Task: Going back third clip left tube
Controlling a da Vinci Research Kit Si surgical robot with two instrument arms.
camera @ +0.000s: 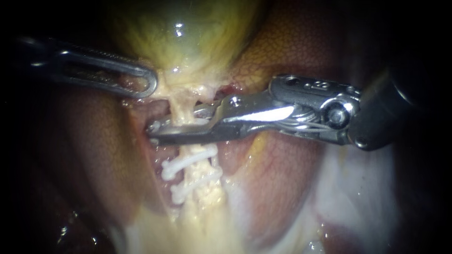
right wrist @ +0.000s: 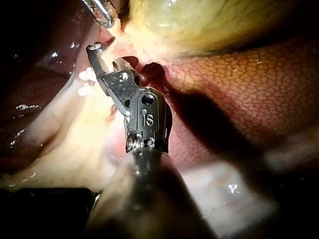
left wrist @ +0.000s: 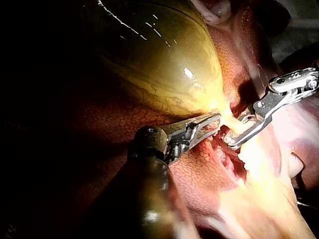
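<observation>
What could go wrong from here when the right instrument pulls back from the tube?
The right instrument has its open jaws astride the tube; backing out askew may snag or tear it. The two white clips sit just below the jaws in the endoscope view; a jaw brushing them may loosen one.

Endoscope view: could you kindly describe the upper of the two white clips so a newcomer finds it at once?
Start at the yellow-green gallbladder; a pale tube runs down from its neck and is crossed by the right instrument. Just below that instrument lies the upper clip, white and slanted across the tube; the lower clip sits farther from the instrument.
</observation>
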